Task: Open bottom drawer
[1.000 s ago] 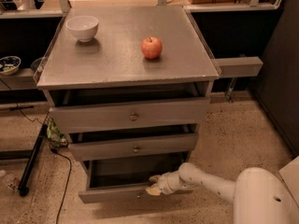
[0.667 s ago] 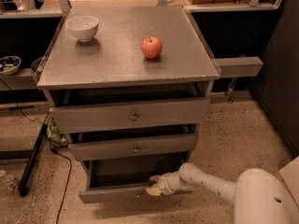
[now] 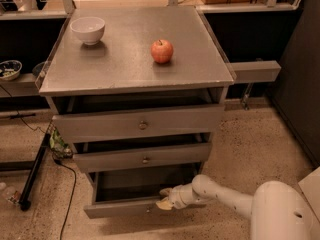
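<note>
The bottom drawer (image 3: 120,208) of the grey cabinet is pulled out, and its dark inside shows above the slim front. My gripper (image 3: 164,198) reaches in from the lower right on a white arm. Its tips sit at the top edge of that drawer front, just right of centre, near the small knob (image 3: 148,210). Above it are the middle drawer (image 3: 142,159) and the top drawer (image 3: 140,124), each slightly forward of the cabinet.
A red apple (image 3: 162,51) and a white bowl (image 3: 88,29) rest on the cabinet top (image 3: 130,59). A black stand leg (image 3: 35,171) and cables lie on the speckled floor at left. Dark shelving runs behind, and a dark wall stands at right.
</note>
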{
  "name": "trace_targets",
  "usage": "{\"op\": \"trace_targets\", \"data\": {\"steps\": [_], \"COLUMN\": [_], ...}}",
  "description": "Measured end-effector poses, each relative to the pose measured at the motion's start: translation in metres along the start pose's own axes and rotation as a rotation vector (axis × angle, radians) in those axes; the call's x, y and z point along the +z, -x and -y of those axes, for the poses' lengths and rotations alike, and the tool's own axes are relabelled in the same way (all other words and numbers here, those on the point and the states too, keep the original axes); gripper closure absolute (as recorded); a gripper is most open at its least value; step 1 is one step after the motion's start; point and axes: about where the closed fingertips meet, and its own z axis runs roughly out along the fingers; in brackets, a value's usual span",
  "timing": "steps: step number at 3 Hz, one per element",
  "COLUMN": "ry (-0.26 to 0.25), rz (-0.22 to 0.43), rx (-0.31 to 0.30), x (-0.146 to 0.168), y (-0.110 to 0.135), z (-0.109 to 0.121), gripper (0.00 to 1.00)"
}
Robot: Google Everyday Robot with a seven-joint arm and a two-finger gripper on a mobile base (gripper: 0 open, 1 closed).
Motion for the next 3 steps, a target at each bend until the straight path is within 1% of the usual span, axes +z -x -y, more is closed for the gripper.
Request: {"op": "trace_targets", "data": {"steps": [2, 3], "ry": [0.002, 0.002], "rz": [0.005, 0.005], "rx": [0.003, 0.003], "x": [-0.0005, -0.0007], "y": [-0.0006, -0.0003], "z": [-0.0009, -0.0009], "gripper": [1.0, 0.82]}}
